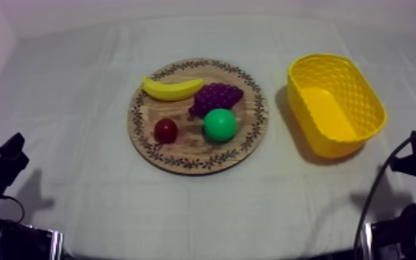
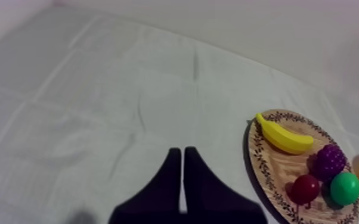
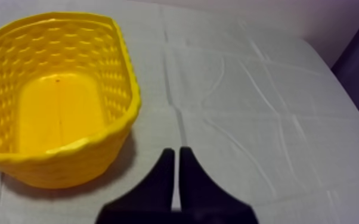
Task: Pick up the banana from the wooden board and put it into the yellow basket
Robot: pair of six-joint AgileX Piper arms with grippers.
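A round board (image 1: 190, 149) lies mid-bench, a basket (image 1: 357, 95) to its right. On the board: banana (image 1: 172, 88) at the back, grapes (image 1: 216, 97) just beside it, small red fruit (image 1: 166, 130) and a round fruit (image 1: 220, 125) in front.

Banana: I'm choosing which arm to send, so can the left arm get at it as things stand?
Probably yes. The banana lies on the board near its far rim, nothing on it, with bare cloth between it and the left gripper. The grapes sit close to one end; the gripper is shut.
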